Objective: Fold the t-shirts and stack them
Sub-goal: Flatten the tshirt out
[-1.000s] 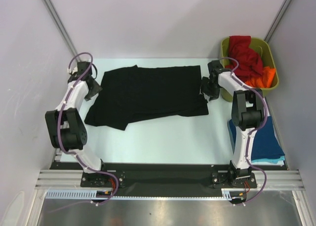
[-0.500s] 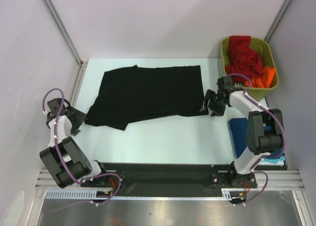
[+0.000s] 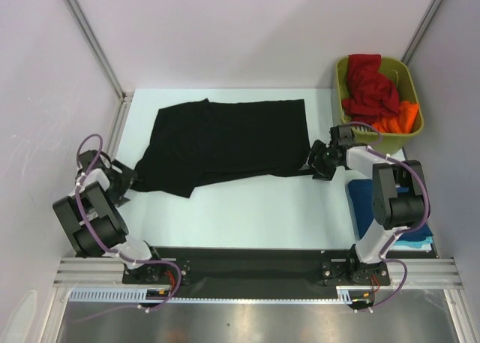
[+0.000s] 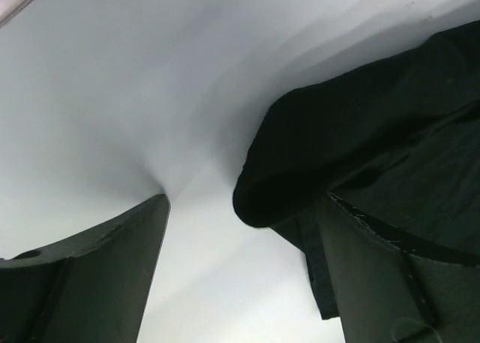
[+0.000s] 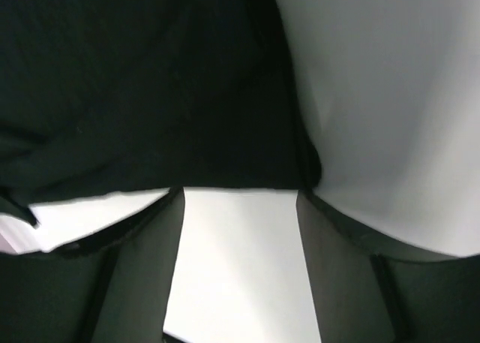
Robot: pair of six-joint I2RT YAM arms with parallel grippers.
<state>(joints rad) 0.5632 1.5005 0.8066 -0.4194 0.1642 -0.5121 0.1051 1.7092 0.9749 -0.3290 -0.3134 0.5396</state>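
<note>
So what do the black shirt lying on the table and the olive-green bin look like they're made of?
Black short-sleeved t-shirt: soft matte cloth, probably cotton knit; it lies limp with folds.
Olive-green rectangular bin: looks like moulded plastic; smooth rigid walls, rounded rim.

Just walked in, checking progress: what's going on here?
Two robot arms are at a black t-shirt lying on the table. The left hand is open at its near-left corner, the right hand open at its near-right corner; neither grips it. A red t-shirt and an orange t-shirt lie in the olive-green bin.
</note>
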